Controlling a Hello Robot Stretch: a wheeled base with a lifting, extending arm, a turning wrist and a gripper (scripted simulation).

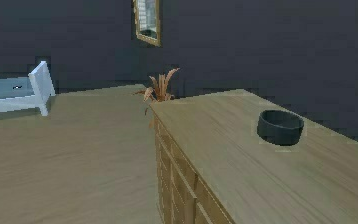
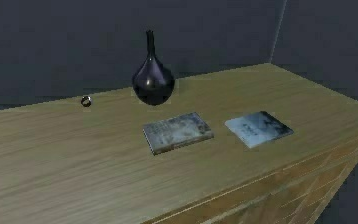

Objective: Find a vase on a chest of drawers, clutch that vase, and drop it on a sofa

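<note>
Room: dark blue-grey walls and a pale wooden floor (image 1: 67, 150).
Surface: the chest of drawers (image 1: 217, 150) has a light wooden top with fine grain, flat and matte. Its drawer fronts are at the near edge.
Nearest things: two thin flat books (image 2: 177, 131) lie side by side on the top. One is grey and mottled, the other (image 2: 258, 128) is pale blue.
Task's thing: the vase (image 2: 152, 80) stands upright just behind the grey book. It is dark and glossy, with a round belly and a long narrow neck.
Beside it: a small ring-like object (image 2: 87, 100) lies near the vase.
Farther: a dark round bowl (image 1: 281, 126) rests on the same top. A dry reddish plant (image 1: 162, 88) rises behind the chest's far end, and a framed picture (image 1: 147, 20) hangs on the wall.
Gripper: I cannot tell the state of its fingers, if they have anything, or where the vase lies from them.
Risk: I judge the smooth belly can slip and the thin neck can tip the vase if it is touched from the side. A low reach can push the books off the edge.
</note>
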